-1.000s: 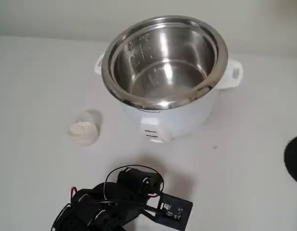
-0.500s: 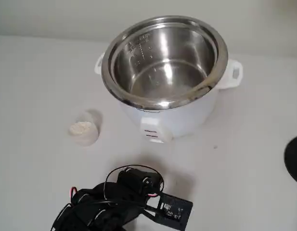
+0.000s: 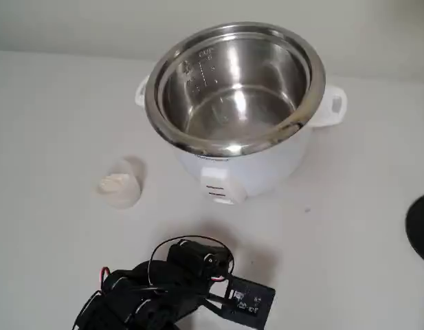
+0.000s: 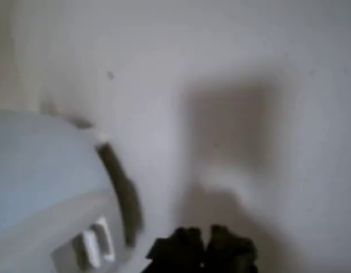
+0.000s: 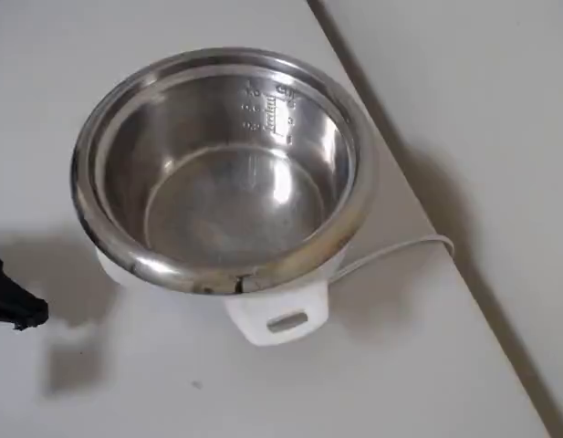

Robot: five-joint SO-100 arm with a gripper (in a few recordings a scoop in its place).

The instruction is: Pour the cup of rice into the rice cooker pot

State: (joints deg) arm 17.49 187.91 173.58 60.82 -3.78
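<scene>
I see the cup [image 3: 121,184] of rice [image 3: 115,181] upright on the table [image 3: 47,110], left of the empty pot [image 3: 233,89]. My gripper [image 4: 205,245] is blurred; I can't tell how wide its fingers stand.

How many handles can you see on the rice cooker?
2. In the fixed view, one handle juts from the rice cooker's near side, and another handle peeks out at its left, mostly hidden behind the pot rim.

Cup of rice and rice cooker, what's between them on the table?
Nothing: in the fixed view, bare white table separates the cup from the rice cooker.
</scene>
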